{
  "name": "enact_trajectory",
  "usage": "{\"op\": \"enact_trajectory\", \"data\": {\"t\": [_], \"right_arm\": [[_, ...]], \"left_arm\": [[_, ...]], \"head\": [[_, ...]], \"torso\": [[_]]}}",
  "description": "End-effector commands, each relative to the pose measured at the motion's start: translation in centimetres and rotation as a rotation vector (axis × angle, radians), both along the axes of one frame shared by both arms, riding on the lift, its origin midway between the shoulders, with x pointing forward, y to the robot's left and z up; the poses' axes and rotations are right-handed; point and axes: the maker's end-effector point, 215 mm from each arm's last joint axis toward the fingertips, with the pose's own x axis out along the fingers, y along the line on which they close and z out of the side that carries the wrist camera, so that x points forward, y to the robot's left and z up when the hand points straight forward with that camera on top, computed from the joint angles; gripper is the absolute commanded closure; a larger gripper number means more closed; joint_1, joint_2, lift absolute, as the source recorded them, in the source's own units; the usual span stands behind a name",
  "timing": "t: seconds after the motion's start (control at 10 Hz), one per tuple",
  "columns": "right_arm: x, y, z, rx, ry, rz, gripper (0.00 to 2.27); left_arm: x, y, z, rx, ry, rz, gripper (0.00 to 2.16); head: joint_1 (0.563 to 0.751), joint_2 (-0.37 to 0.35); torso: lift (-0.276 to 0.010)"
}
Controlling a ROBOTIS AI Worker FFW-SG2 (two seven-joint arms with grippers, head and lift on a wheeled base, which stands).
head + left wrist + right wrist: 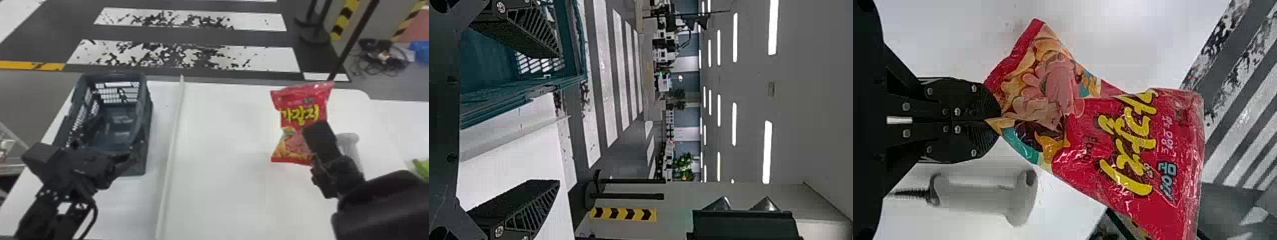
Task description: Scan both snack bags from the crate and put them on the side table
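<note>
Red, with yellow lettering, on the snack bag [298,105] in the head view: upright over the right part of the white worktop [229,153], printed face towards the camera. Just beyond and to the left of the right end effector [320,151], with the lower right part of the bag meeting it. To the right of that end effector, close by, a pale grey handle [349,143] on the same worktop. At the right edge, something green [423,169], cut off. Well apart on the left, a dark blue-grey crate [148,127] with slatted sides, near the left end effector [102,151]. Between crate and bag, a raised pale strip [174,134] along the worktop.

In the left wrist view, two black fingers [529,205] spread wide, gripping nothing. Seen beyond one finger, the crate, blue-green here, with its open interior and rim in sight; beyond the other, bare white worktop.

In the right wrist view, fingers brought together at the tips, pinching the bag low down, by the bottom seal at the picture-printed end. From there, stretching away from the tips, past the printed snacks to the lettered red end. Slightly twisted near the grip. Beside the fingers, apart from the bag, the pale handle with a dark coiled cord [910,193] at one end.
</note>
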Motion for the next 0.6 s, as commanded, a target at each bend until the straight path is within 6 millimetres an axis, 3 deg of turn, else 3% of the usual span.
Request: {"op": "enact_trajectory", "data": {"t": [0.0, 0.2, 0.3, 0.5], "right_arm": [[0.6, -1.3, 3.0, -0.232, -0.068, 0.01, 2.25], [1.9, -1.2, 4.8, -0.55, -0.14, 0.081, 2.25], [2.0, -1.3, 4.4, -0.687, -0.147, 0.131, 2.25], [2.6, 0.4, 3.0, -0.845, -0.157, 0.259, 2.25]], "left_arm": [[0.1, 0.1, 0.1, 0.002, -0.001, -0.001, 0.1], [0.1, 0.2, 0.0, 0.004, 0.0, 0.0, 0.1], [0.1, 0.3, 0.1, 0.003, -0.001, 0.0, 0.1], [0.2, 0.6, 0.1, 0.005, -0.001, 0.006, 0.1]], "head": [[0.695, -0.043], [0.695, -0.062], [0.695, -0.063], [0.695, -0.054]], "torso": [[-0.087], [-0.087], [-0.087], [-0.087]]}}
